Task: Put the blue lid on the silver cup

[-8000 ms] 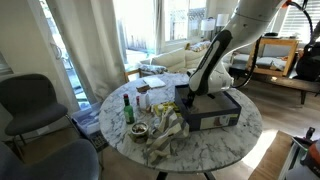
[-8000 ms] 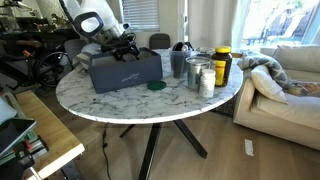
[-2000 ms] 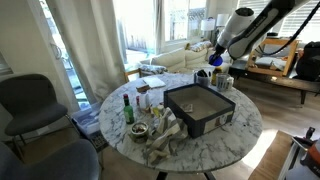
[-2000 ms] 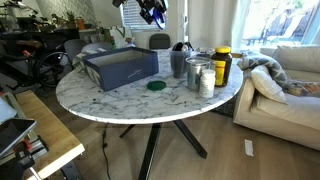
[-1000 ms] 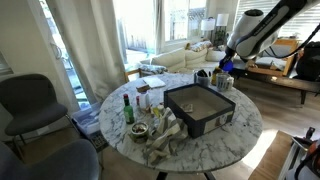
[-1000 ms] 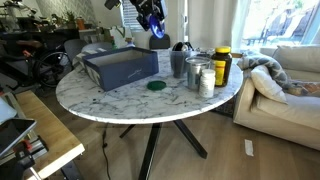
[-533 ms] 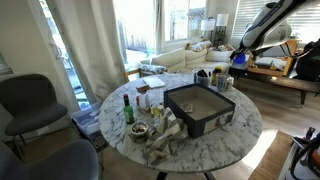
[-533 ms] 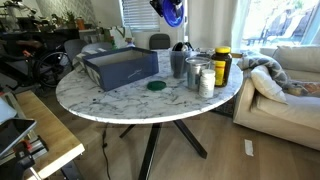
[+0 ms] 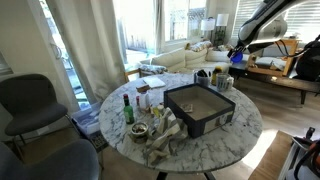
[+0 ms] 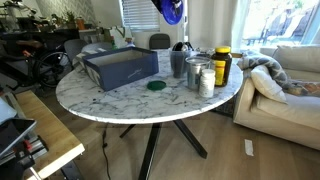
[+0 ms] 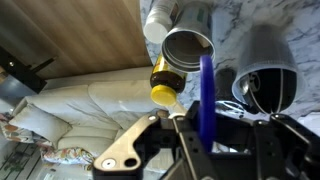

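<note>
Wrist view | pincer [image 11: 207, 128] clamped on blue lid [image 11: 206, 85] | marble table [image 11: 300, 25] below | beige sofa [image 11: 90, 100] beside

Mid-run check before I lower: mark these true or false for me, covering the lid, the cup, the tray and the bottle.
1. The gripper holds the blue lid above the table. True.
2. The blue lid sits on the silver cup. False: the cup's mouth is open.
3. The green bottle stands inside the black tray. False: it stands on the table, outside the tray.
4. The black tray rests on the table. True.
</note>
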Robot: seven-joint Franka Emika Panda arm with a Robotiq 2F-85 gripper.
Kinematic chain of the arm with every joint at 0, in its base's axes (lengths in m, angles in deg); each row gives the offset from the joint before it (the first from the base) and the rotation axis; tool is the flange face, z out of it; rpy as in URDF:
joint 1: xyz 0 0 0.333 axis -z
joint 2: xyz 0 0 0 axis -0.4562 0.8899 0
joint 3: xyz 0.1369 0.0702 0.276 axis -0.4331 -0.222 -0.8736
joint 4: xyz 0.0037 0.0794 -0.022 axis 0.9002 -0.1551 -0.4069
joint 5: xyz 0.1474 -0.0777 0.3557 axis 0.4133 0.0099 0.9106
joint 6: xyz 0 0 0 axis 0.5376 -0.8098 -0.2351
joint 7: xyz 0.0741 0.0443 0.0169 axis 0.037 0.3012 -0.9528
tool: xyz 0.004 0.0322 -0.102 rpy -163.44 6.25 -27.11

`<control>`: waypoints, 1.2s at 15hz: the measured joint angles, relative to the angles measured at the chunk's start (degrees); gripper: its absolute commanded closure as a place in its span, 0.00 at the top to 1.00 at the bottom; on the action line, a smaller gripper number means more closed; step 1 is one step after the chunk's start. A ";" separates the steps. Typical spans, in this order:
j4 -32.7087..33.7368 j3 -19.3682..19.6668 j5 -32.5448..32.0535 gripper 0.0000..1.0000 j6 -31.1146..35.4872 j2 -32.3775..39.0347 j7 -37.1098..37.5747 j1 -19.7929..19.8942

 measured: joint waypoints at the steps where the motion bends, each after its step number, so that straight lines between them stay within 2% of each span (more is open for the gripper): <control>1: 1.36 0.00 2.97 0.00 -2.55 0.09 -1.02 -0.89; 4: 5.50 0.09 11.61 0.00 -9.04 1.50 -3.34 -2.39; 6: 8.15 0.47 15.06 0.00 -11.47 3.59 -3.40 -2.28; 14: 9.85 0.73 16.47 0.00 -12.16 6.25 -3.51 -2.27; 18: 14.60 0.50 23.89 0.00 -21.97 9.15 -6.84 -1.39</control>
